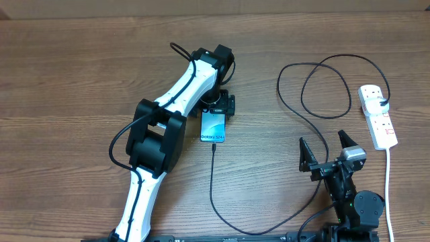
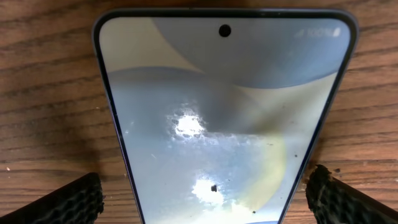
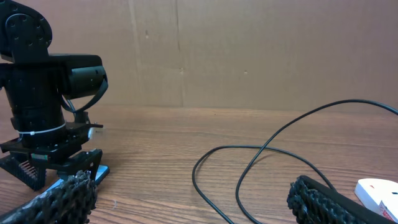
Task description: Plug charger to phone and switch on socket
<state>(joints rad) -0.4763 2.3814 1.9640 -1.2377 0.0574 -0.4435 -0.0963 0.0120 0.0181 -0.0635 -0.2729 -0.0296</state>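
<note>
Straddled by the left gripper [image 2: 208, 199], jaws wide on either side and clear of its edges, the phone [image 1: 213, 128] lies flat on the table [image 1: 80, 81], long axis running away from the robot, with the charger [image 1: 211, 181] tip at its near end (whether it is seated is too small to tell). Of the two, the right gripper [image 1: 327, 149], jaws also wide and empty, is nearer the socket [image 1: 377, 115], which lies just beyond it to the right, lengthwise near-to-far.
</note>
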